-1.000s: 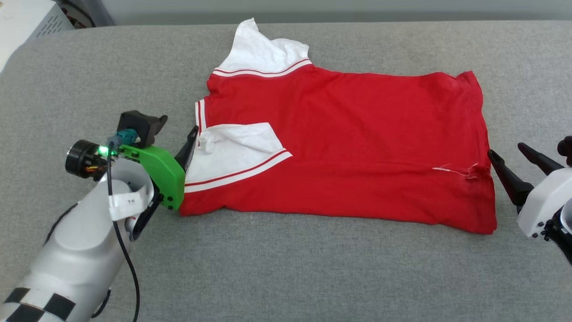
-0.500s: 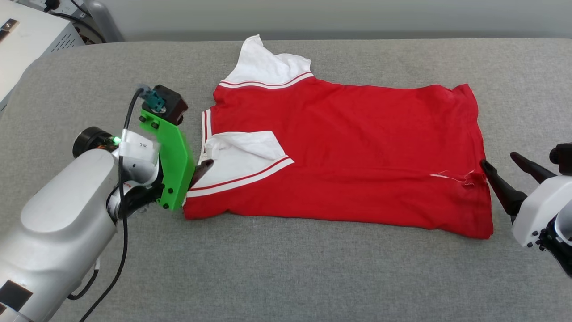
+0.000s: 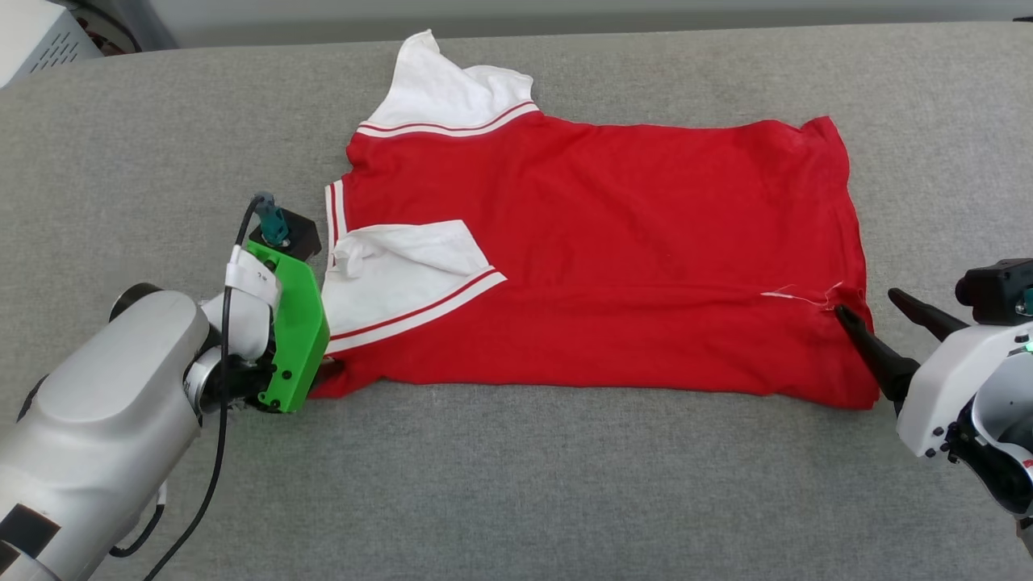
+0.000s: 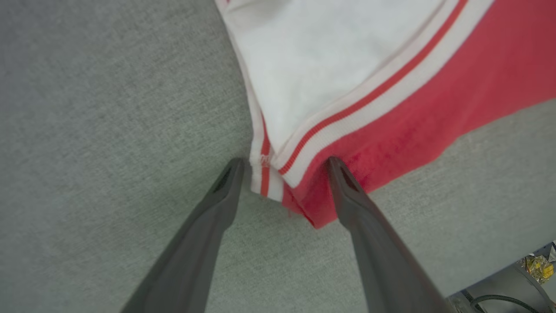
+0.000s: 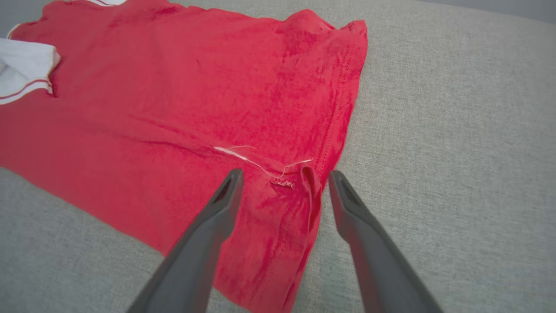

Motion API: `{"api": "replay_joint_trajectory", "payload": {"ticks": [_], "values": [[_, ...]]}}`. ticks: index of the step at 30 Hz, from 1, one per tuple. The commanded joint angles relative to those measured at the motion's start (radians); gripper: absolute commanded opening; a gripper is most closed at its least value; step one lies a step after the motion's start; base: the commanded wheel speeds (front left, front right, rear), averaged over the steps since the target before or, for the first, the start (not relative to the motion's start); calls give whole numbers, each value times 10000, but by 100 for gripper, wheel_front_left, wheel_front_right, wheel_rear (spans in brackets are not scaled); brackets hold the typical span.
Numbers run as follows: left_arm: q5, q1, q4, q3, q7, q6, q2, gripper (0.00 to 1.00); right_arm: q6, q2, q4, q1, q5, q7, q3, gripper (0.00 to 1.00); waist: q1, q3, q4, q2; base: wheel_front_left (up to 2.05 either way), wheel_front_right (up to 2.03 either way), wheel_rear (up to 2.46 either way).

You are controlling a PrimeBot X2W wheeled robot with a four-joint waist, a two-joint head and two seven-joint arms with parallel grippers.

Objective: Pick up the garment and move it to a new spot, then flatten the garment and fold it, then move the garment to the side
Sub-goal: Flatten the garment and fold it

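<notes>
The garment (image 3: 613, 242), red with white short sleeves and striped trim, lies spread on the grey surface, its collar end to the left. One sleeve (image 3: 403, 274) is folded onto the body. My left gripper (image 4: 284, 161), behind its green mount (image 3: 297, 339), is open and straddles the near left corner of the garment (image 4: 434, 95), where the striped sleeve trim meets the red cloth. My right gripper (image 3: 867, 303) is open too. In the right wrist view it (image 5: 284, 173) straddles the hem of the garment (image 5: 195, 87) beside a loose white thread (image 5: 243, 156).
The grey padded table (image 3: 516, 484) has bare room in front of and behind the garment. A white box (image 3: 32, 36) stands past the far left corner. The table's edge, with a cable and a yellow scrap (image 4: 538, 266) below it, shows in the left wrist view.
The head camera has shifted. My left gripper has slid along the garment's left edge to its near corner. My right gripper has come in over the hem. Both stay open.
</notes>
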Motion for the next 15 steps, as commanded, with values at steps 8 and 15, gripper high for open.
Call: {"api": "replay_joint_trajectory", "payload": {"ticks": [8,15], "values": [[-13,364,793,-826,67,-28,-255,100,-6,29,112,-326,100,-69,301,100,0,286,-224,35,0,0,0],[-156,117,479,-1188,-598,-28,-138,0,-6,-495,-153,-575,-10,-34,208,100,0,-46,-94,35,0,0,0]]}}
